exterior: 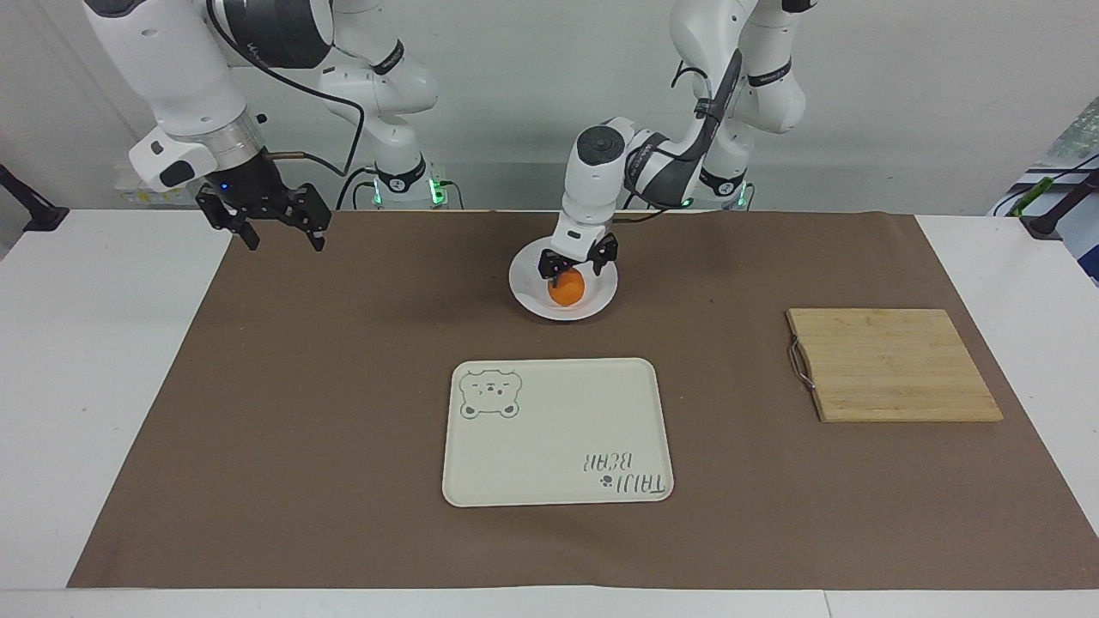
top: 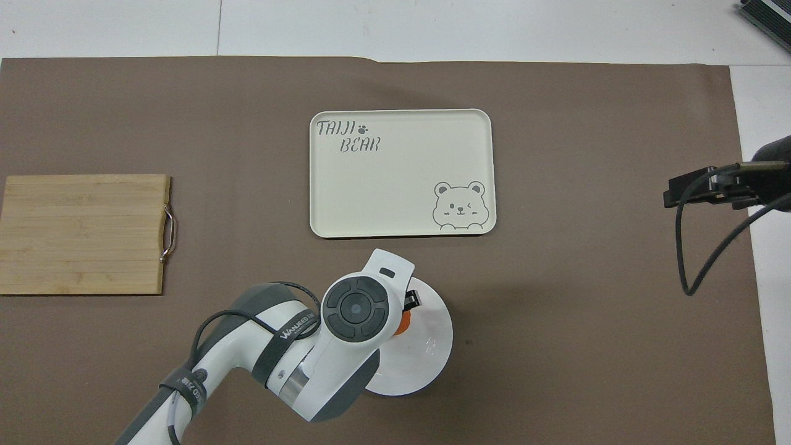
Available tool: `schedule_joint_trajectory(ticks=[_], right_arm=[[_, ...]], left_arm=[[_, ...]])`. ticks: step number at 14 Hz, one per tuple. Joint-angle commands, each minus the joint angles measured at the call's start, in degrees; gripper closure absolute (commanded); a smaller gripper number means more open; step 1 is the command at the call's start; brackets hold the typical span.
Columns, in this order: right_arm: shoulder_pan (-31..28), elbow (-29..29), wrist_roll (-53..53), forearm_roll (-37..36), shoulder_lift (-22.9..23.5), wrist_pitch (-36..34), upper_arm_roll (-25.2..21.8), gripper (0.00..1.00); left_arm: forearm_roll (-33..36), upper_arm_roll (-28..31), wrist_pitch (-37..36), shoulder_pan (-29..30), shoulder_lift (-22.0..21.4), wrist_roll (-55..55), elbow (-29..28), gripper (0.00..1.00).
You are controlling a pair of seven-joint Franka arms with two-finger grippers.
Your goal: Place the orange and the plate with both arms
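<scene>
orange [exterior: 566, 290] could roll off plate [exterior: 601, 296] if left tool [exterior: 577, 263], fingers apart just above, clips it; right tool [exterior: 273, 225] waits open.

The left gripper [exterior: 577, 263] hangs low, pointing down, its fingers spread wide apart. The right gripper [exterior: 273, 225] waits up high toward 3 o'clock, fingers open.

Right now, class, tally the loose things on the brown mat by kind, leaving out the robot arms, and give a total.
Fruit: 1, the orange
Dishes: 1, the plate
Trays: 1, the bear tray
Boards: 1, the wooden cutting board
Total: 4
</scene>
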Motion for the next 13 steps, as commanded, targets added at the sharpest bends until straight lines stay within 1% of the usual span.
schedule_joint_trajectory(ticks=[1,3,4,5,6,7,9,10,11,13], right_arm=[[0.7,-7.0,-5.1,3.5,-4.0,2.7,0.2,0.00],[1.5,-10.4,-8.8,6.4,-3.8,3.7,0.2,0.00],[1.8,-12.9,-12.8,9.7,-3.4,4.6,0.2,0.00],[2.1,-16.5,-15.1,12.6,-3.4,7.8,0.2,0.00],[3.1,-19.1,-16.1,13.9,-3.0,10.2,0.3,0.00],[3.8,-21.2,-18.4,16.2,-2.4,11.3,0.3,0.00],[4.1,-23.2,-24.2,19.9,-0.2,11.7,0.3,0.00],[5.8,-23.8,-24.8,20.6,0.3,11.5,0.3,0.00],[6.3,-24.9,-25.4,22.7,1.1,11.3,0.3,0.00],[6.8,-28.1,-30.5,30.2,2.8,11.6,0.3,0.00]], left_arm=[[0.2,0.3,-6.7,3.0,-2.5,2.1,2.6,0.00],[0.2,0.3,-10.1,7.3,-4.3,4.4,4.2,0.00],[0.2,0.3,-12.1,9.8,-5.2,6.6,5.3,0.00],[0.2,0.3,-13.9,12.7,-6.2,10.2,6.5,0.00],[0.2,0.3,-15.6,15.6,-6.6,14.1,7.8,0.00],[0.2,0.3,-17.1,18.4,-6.6,18.4,9.2,0.00],[3.7,0.3,-18.5,23.4,-6.5,27.3,12.5,0.00],[4.6,0.3,-19.1,26.3,-6.5,30.5,14.6,0.00],[4.6,0.3,-19.6,29.0,-6.2,33.5,16.6,0.00],[4.7,0.3,-19.6,34.7,-5.6,41.3,18.9,0.00]])
